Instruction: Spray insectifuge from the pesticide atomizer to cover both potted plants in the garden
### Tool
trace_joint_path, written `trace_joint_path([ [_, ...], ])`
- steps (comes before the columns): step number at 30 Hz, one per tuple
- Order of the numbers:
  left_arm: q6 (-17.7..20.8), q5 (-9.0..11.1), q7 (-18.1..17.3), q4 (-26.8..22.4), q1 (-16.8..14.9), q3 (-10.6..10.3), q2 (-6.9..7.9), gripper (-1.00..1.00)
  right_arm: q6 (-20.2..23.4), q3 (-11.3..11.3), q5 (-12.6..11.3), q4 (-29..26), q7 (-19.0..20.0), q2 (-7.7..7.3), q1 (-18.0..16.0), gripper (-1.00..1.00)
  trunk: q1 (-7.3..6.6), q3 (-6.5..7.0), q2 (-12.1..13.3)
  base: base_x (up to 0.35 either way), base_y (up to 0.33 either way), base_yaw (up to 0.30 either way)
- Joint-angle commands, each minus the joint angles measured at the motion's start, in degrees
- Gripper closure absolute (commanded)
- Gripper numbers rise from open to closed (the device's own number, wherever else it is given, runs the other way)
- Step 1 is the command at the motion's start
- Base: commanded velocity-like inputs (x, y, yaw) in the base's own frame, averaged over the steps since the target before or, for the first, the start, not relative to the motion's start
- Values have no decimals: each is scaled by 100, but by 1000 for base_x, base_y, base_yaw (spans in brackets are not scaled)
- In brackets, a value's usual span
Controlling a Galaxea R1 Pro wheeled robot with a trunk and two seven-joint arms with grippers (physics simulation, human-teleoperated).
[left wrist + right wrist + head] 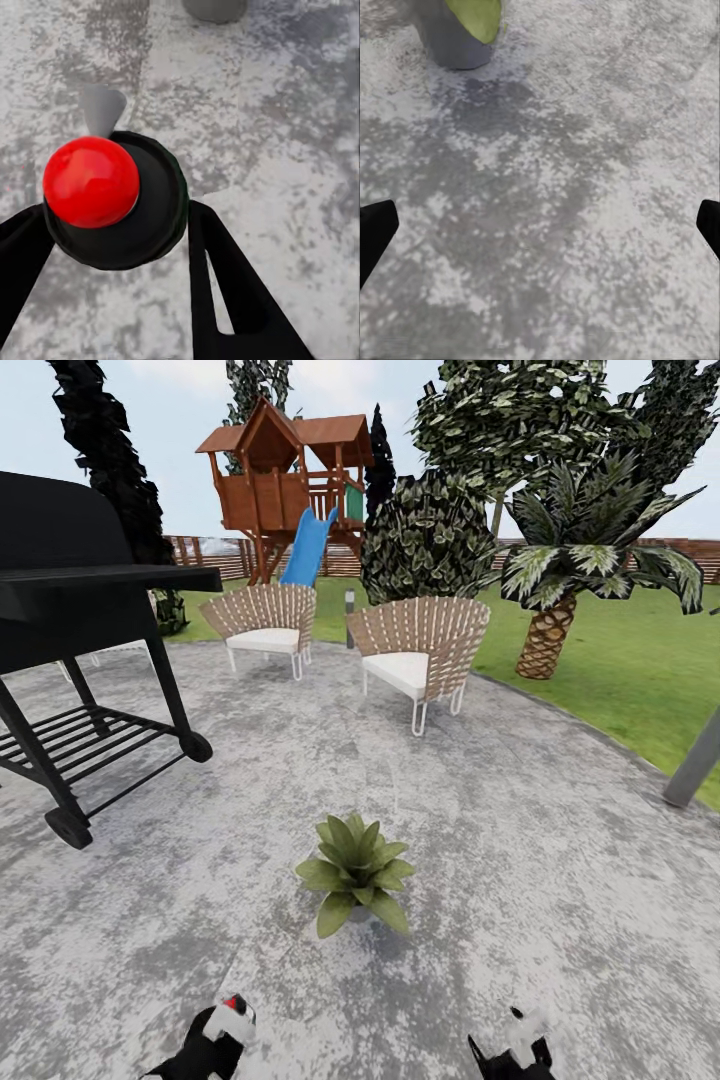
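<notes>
One potted plant point(355, 870), a low green rosette in a small grey pot, stands on the grey patio just ahead of me. No insectifuge shows on its leaves. My left gripper point(222, 1032) is shut on the pesticide atomizer point(234, 1012), whose pale head with a red dot pokes up. In the left wrist view the atomizer point(112, 195) is a dark round body with a red cap and grey nozzle, sitting between the black fingers point(225, 292). My right gripper point(513, 1042) is open over bare paving, short of the plant's pot point(454, 41).
A black barbecue grill point(70, 620) on wheels stands at the left. Two woven chairs point(420, 645) sit beyond the plant. A palm point(560, 590), bushes, a wooden playhouse with a blue slide point(305, 545) and lawn lie behind. A grey post point(695, 760) rises at the right.
</notes>
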Motion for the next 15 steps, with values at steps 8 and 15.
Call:
trace_joint_path([
  [8,618,-1859,-1866,-36,-392,-24,102,100,1040,255,1881,-860,1706,-36,-123,-100,-1,-6,-2,0,0,0],
  [15,1190,-2568,-2450,-94,-789,-31,14,100,1096,261,1920,-1289,2644,15,-155,-100,-1,-6,-2,0,0,0],
])
